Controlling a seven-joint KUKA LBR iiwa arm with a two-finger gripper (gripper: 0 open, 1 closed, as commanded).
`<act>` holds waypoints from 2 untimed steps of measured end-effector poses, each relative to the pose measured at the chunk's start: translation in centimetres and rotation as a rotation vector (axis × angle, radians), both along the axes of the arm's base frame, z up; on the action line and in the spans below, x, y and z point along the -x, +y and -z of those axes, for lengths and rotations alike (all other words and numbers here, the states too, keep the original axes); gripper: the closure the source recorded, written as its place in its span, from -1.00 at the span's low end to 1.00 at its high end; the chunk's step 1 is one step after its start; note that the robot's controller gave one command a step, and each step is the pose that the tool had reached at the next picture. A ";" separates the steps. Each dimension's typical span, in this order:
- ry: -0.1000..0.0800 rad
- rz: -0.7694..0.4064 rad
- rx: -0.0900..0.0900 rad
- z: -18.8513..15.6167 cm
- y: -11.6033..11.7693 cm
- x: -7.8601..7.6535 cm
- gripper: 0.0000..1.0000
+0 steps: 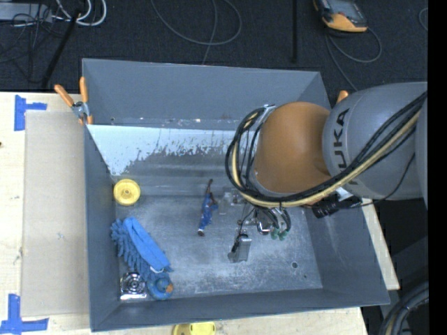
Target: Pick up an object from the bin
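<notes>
Blue tool (205,213) in bin (209,82) | gripper (241,246) beside it, opening unclear | arm (380,138) reads "UKA"

A robotics lab: an industrial KUKA arm (380,142) reaches over a grey metal bin (202,93), with loose cables (87,7) trailing across the dark floor (272,40) behind.

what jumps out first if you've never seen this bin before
The arm's big orange wrist cover looms over the right of the bin, with the gripper low over the floor right of centre. At lower left lies a shaggy blue duster head, with a small yellow disc further back by the left wall. A thin blue tool lies near the middle.
</notes>
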State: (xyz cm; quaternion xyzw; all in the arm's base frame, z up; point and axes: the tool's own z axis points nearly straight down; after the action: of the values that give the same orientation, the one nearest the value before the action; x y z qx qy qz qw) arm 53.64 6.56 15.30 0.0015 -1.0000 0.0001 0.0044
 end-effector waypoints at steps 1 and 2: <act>-0.008 0.002 -0.001 -0.5 0.0 -0.1 -1.00; -0.007 0.011 0.000 -1.2 0.1 -4.5 -1.00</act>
State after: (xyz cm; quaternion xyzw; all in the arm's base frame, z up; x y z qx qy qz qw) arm 58.12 6.68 16.50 -0.0039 -1.0000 -0.0001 0.0009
